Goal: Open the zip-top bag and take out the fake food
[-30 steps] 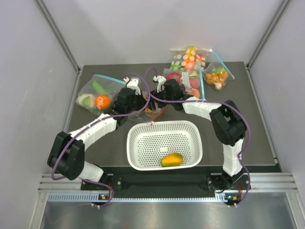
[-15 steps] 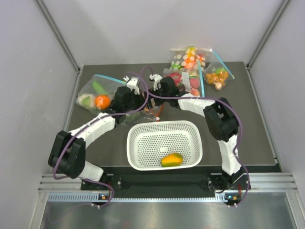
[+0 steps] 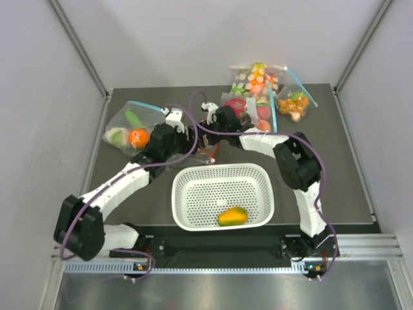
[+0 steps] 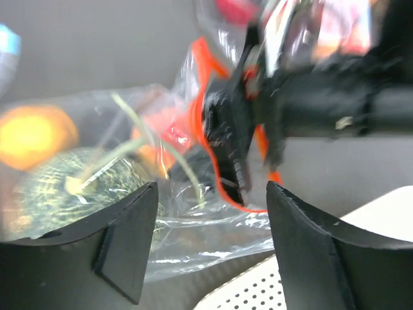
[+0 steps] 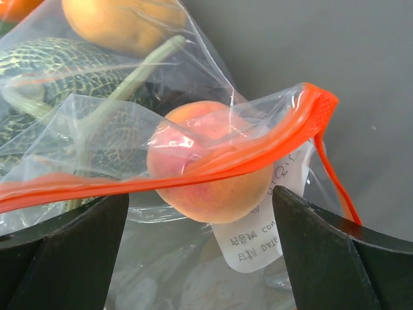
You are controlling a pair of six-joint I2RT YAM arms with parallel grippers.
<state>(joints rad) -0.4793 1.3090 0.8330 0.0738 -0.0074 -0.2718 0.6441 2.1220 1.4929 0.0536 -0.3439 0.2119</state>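
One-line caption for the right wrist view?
Open right pincer before the zip-top bag, peach at its mouth, melon behind.

From above, can make out little of the zip-top bag point(image 3: 208, 153): mostly covered by the left arm point(image 3: 161, 139) and right arm point(image 3: 226, 123), a scrap of red-orange strip showing at 12 o'clock of the white basket point(image 3: 222, 194). Cannot tell the fake food inside from there. Left wrist view smeared in part, right arm only a dark blur toward 2 o'clock. In the right wrist view, melon point(image 5: 45, 64) cropped at 10 o'clock, orange-yellow fruit point(image 5: 122, 19) cropped at 12; label point(image 5: 255, 242) print unreadable.
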